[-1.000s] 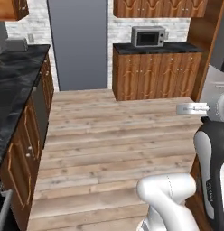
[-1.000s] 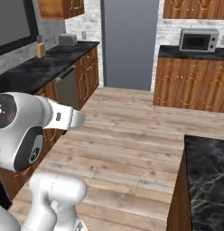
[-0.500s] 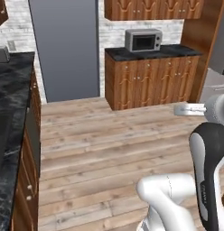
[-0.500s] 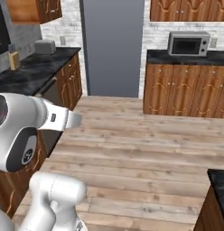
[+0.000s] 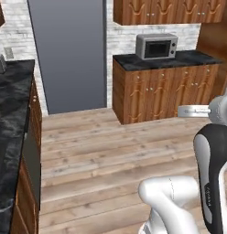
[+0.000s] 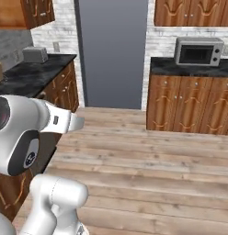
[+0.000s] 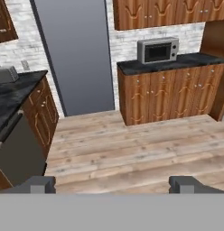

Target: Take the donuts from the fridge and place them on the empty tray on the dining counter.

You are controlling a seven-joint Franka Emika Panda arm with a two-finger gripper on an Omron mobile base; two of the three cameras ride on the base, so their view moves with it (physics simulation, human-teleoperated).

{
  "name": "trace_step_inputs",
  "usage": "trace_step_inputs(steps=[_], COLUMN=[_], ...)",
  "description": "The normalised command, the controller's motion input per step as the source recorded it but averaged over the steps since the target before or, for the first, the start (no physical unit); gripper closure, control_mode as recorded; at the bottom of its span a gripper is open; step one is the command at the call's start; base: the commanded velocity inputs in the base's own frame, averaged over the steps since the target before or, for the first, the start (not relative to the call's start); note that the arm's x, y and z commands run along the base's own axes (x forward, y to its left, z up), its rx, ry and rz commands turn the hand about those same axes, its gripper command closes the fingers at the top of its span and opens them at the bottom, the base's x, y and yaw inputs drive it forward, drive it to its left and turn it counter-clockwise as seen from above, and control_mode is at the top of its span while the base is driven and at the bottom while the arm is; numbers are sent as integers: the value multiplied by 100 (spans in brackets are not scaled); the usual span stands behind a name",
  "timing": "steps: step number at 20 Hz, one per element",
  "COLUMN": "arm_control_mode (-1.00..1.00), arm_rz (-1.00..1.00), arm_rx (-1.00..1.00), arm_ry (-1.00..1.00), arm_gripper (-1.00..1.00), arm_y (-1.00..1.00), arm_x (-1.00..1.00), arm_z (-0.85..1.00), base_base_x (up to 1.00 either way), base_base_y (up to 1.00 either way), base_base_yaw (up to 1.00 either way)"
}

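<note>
My end effector [image 7: 111, 184] — fingers wide apart, holding nothing, raised over the wooden floor [image 7: 132, 149]. Fridge [image 7: 75, 54] — off to the right, almost out of view. Microwave [image 7: 158, 49] — on the right-hand surface [image 7: 170, 61]. Toaster [image 6: 35, 54] — on the left surface [image 6: 33, 69], clearest in the right base view.

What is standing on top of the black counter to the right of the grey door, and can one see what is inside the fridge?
A silver microwave stands on that counter, with brown wooden cabinets below and above. The fridge is almost out of view, so one cannot see inside it; no donuts can be seen.
</note>
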Motion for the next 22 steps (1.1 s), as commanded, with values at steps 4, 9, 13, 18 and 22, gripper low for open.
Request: trace_step_inputs(steps=[4, 9, 13, 18, 22], arm_control_mode=[100, 100, 100, 100, 100], arm_rz=[0, 0, 0, 0, 0], arm_rx=[0, 0, 0, 0, 0], arm_ry=[0, 0, 0, 0, 0], arm_gripper=[-100, -100, -100, -100, -100], arm_y=[0, 0, 0, 0, 0], arm_x=[0, 0, 0, 0, 0], arm_z=[0, 0, 0, 0, 0], base_base_x=[100, 100, 100, 99, 79], base_base_y=[-1, -81, -100, -100, -100], base_base_yaw=[2, 17, 1, 0, 0])
